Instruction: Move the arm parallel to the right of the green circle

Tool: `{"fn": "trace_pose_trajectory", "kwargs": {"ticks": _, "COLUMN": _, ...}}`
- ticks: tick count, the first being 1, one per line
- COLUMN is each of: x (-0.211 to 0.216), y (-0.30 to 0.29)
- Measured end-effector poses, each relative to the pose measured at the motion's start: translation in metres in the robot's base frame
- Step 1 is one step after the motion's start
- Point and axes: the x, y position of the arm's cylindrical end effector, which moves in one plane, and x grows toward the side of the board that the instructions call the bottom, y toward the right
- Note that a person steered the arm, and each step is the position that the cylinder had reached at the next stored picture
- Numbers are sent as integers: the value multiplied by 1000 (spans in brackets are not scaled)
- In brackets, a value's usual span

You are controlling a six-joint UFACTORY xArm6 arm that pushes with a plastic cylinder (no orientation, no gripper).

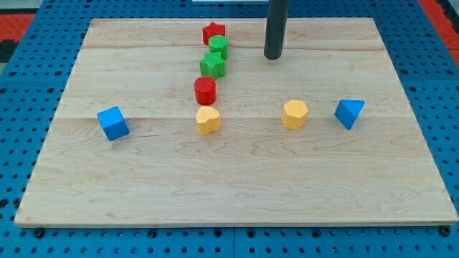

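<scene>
Camera view: green circle [219, 46], a short upright cylinder, sits far on the wooden board [237, 186], between red star [214, 32] and green star [212, 64]. My tip [272, 56] rests right of it, apart. No jaws on this rod.

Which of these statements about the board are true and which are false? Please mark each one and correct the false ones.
1. My tip is at the view's right of the green circle, with bare board between them. True.
2. The red star lies nearest the view's bottom of all the blocks. False: it is nearest the view's top.
3. The red cylinder lies just above the yellow heart in the view. True.
4. The blue cube is at the view's right side. False: it is at the view's left; the blue triangular block is at the right.
5. My tip touches the yellow hexagon. False: they are apart.
</scene>
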Motion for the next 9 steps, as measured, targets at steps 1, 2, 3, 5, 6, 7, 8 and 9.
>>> {"fn": "trace_pose_trajectory", "kwargs": {"ticks": 1, "x": 0, "y": 0}}
{"fn": "trace_pose_trajectory", "kwargs": {"ticks": 2, "x": -5, "y": 0}}
{"fn": "trace_pose_trajectory", "kwargs": {"ticks": 3, "x": -5, "y": 0}}
{"fn": "trace_pose_trajectory", "kwargs": {"ticks": 5, "x": -9, "y": 0}}
{"fn": "trace_pose_trajectory", "kwargs": {"ticks": 6, "x": -10, "y": -2}}
{"fn": "trace_pose_trajectory", "kwargs": {"ticks": 7, "x": -13, "y": -7}}
{"fn": "trace_pose_trajectory", "kwargs": {"ticks": 8, "x": -16, "y": -10}}
{"fn": "trace_pose_trajectory", "kwargs": {"ticks": 9, "x": -18, "y": -9}}
